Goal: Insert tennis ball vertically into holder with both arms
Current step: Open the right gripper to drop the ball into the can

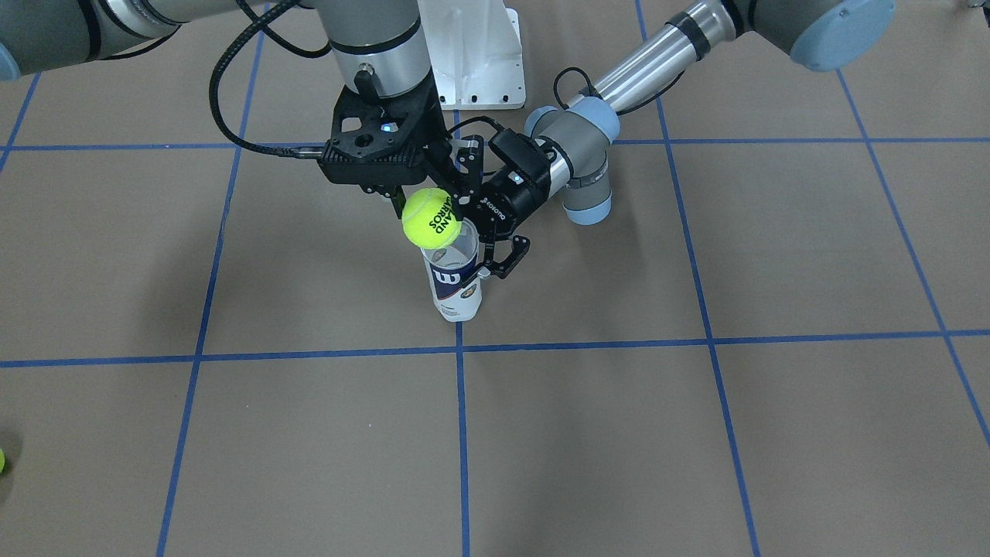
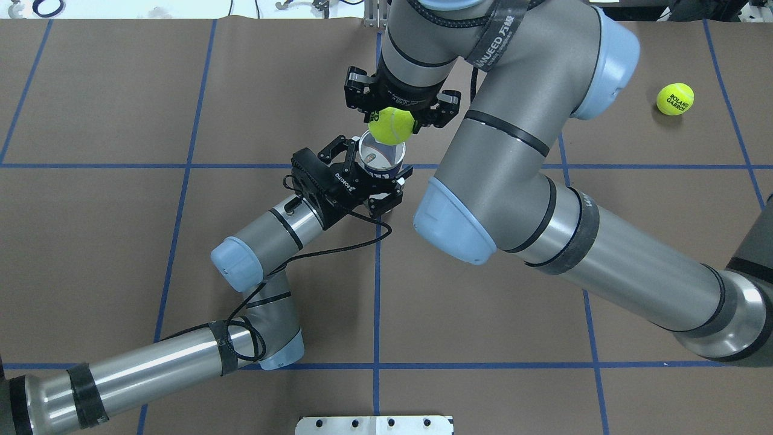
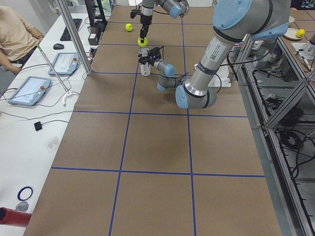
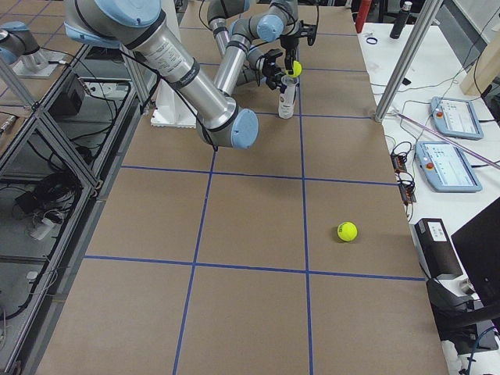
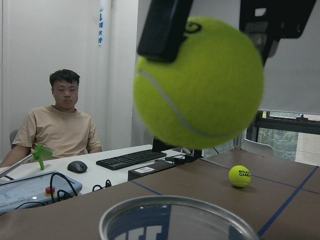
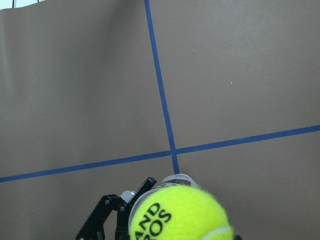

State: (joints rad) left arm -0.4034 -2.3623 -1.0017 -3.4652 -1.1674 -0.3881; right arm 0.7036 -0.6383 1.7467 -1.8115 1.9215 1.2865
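The tennis ball is in my right gripper, which is opening and points straight down. The ball hangs just above the open mouth of the holder, a clear can that stands upright on the table. My left gripper is open around the can's upper part from the side. In the overhead view the ball overlaps the far rim of the can. In the left wrist view the ball floats a little above the can's rim. The right wrist view shows the ball over the rim.
A second tennis ball lies on the brown table far to my right; it also shows in the left wrist view. The white pedestal base stands behind the arms. A seated operator and desks are beyond the table's edge.
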